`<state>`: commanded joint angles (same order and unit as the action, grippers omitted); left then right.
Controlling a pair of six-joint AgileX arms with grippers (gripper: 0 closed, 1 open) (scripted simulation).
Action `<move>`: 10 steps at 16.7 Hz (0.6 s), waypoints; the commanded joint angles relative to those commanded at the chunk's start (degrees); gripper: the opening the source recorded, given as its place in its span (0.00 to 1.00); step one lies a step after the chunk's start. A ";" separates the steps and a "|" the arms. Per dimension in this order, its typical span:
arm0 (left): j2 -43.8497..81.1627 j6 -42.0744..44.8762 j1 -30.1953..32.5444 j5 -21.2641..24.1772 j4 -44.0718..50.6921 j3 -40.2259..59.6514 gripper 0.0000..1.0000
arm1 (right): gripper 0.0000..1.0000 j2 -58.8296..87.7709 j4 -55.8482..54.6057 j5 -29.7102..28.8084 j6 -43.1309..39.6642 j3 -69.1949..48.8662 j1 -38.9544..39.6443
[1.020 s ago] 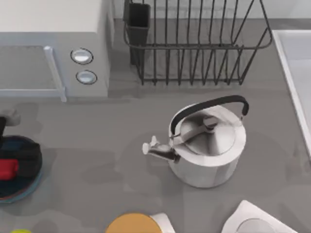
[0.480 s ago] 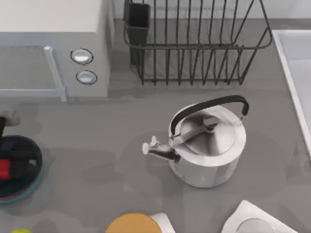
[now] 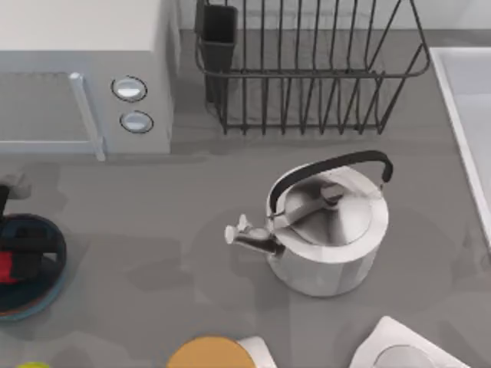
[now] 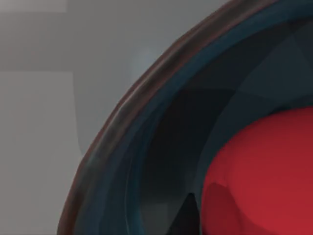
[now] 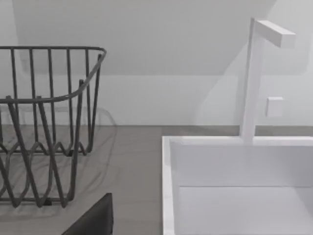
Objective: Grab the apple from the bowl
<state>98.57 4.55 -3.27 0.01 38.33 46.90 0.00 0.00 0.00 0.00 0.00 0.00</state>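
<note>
Left gripper (image 3: 14, 257) low over the apple in the bowl, grasp unconfirmed.

The left gripper hangs dark over the blue bowl (image 3: 47, 295) at the table's left edge, the red apple (image 3: 6, 267) peeking out under it; how far its fingers are spread, and whether they touch the fruit, I cannot tell. In the left wrist view the apple (image 4: 264, 181) sits in the bowl with a dark gap between it and the visible wall (image 4: 161, 122). Likely risks: the smooth round fruit rolls away or squirts out if the fingers close off-centre, or a fingertip catches the reddish rim and drags the bowl. The right arm is parked, its wrist camera facing the dish rack (image 5: 44, 122) and sink (image 5: 234, 181).
</note>
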 joint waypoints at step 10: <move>-2.86 0.21 0.22 -0.86 2.41 2.57 0.00 | 1.00 0.00 0.00 0.00 0.00 0.00 0.00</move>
<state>95.70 4.75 -3.05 -0.85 40.75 49.47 0.00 0.00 0.00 0.00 0.00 0.00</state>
